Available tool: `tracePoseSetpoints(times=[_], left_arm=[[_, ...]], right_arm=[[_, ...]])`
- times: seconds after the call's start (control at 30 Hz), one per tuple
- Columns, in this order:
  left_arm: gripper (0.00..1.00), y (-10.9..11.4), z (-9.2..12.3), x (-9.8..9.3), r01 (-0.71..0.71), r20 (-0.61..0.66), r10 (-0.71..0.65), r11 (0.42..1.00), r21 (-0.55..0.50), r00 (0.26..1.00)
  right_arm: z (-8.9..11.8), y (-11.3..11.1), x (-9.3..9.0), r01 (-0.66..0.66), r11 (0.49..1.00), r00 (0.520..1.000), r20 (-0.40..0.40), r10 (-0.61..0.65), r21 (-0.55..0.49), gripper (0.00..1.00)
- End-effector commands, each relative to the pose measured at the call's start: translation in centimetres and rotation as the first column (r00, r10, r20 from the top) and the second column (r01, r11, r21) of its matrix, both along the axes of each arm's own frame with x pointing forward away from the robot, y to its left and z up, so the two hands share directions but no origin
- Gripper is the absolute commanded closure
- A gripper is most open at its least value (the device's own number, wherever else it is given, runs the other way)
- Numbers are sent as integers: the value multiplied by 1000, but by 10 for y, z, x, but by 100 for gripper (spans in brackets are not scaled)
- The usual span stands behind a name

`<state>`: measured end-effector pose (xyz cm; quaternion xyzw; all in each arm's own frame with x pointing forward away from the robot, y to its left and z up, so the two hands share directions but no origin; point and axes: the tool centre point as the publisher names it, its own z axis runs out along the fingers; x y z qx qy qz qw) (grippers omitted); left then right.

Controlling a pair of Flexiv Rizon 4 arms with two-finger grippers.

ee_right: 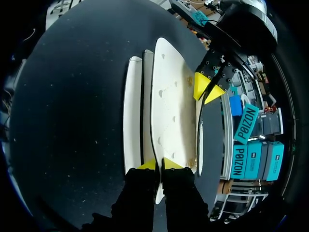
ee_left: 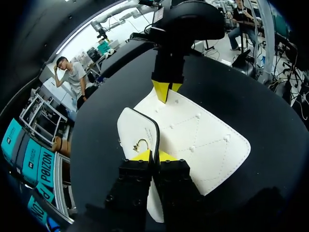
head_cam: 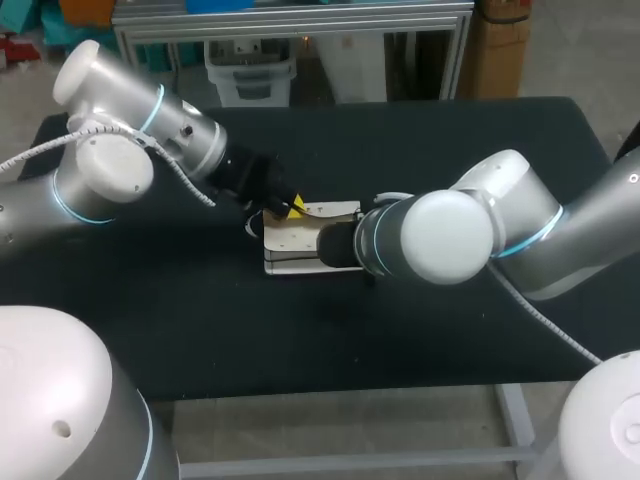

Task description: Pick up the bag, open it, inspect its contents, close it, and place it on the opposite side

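Overhead, the right arm hides much of the bag. The left pincer is clamped on its flap; the right pincer grips the bag's opposite end.

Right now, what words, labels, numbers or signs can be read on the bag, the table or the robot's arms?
Bag: no text, only stitching, studs and a gold-coloured clasp.
Table: no text.
Left arm and right arm: no marking that can be read.
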<state>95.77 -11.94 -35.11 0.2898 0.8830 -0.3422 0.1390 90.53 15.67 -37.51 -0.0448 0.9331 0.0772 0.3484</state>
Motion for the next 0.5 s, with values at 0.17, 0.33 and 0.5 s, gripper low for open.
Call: tracePoseSetpoints(times=[0.17, 0.33, 0.5], left_arm=[[100, -13, -17, -9, 50, -70, -42, 992, 114, 997], [100, -22, -25, -10, 72, -87, -60, 988, 139, 994], [100, -15, -25, -9, 62, -86, -50, 987, 148, 995]], right_arm=[[-5, -1, -1, 6, 1000, 994, 113, -9, 27, 100], [-4, 0, -2, 4, 1000, 994, 113, -7, 24, 100], [-3, -3, -3, 9, 1000, 993, 116, -12, 22, 100]])
